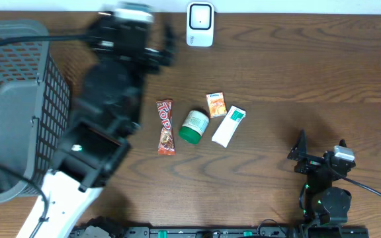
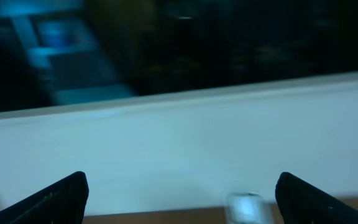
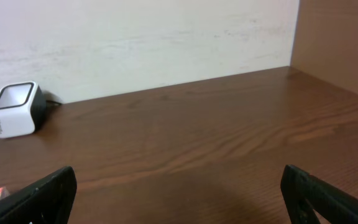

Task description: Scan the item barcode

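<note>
Editor: Legible writing?
Photographer: Only "Top" on the snack bar (image 1: 165, 127), lying on the worktop (image 1: 276, 73) beside a green-lidded jar (image 1: 194, 126), seen overhead.
Editor: Scanner (image 1: 200, 24)?
Photographer: White, at the far edge; the right wrist view catches its window side-on.
Editor: Claws?
Photographer: Both spread wide, the left claw (image 2: 180, 177) blurred, the right claw (image 3: 179, 169) sharp.

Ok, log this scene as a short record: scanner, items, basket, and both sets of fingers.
scanner: white barcode scanner, far edge of the table
items: candy bar, green-lidded jar, orange packet, white tube, grouped mid-table
basket: grey mesh basket, left edge
left fingers: spread, nothing between them, view blurred
right fingers: spread, empty, low over the table
</note>
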Available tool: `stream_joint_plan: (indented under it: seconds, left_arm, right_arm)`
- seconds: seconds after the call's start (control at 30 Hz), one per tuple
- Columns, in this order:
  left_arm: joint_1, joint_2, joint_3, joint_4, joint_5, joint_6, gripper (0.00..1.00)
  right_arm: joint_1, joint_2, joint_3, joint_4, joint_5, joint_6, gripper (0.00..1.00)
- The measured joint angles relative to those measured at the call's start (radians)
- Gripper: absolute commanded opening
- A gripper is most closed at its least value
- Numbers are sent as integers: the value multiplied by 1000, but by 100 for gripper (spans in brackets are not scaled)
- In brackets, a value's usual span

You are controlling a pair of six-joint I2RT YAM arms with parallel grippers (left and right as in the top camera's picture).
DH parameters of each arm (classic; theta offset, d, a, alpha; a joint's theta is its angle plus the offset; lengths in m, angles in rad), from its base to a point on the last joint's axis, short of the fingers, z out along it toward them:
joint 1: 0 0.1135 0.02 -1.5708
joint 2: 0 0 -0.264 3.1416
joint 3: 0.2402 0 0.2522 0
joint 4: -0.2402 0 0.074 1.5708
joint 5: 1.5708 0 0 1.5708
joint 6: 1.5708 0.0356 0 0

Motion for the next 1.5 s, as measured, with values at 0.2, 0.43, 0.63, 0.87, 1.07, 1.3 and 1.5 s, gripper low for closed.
stream_joint_plan:
  seconds: [0.2, 0.43, 0.63, 0.87, 1.07, 1.3, 1.5]
  left_arm:
    - [252, 0, 0, -53, -19, 104, 96]
    - [459, -12, 0, -145, 43, 143, 96]
    - [512, -109, 0, -235, 132, 118, 96]
    - [514, -317, -1, -309, 270, 61, 96]
    - [514, -535, -4, -339, 306, 47, 97]
    - [514, -806, -5, -323, 314, 35, 97]
    - [514, -897, -4, -304, 304, 32, 97]
  right_arm:
    - [0, 0, 0, 0, 0, 0, 99]
    - [0, 0, 0, 0, 0, 0, 99]
    - [0, 0, 0, 0, 0, 0, 99]
    - [0, 0, 0, 0, 0, 0, 99]
    - [0, 0, 0, 0, 0, 0, 99]
    - [0, 0, 0, 0, 0, 0, 99]
    - [0, 0, 0, 0, 0, 0, 99]
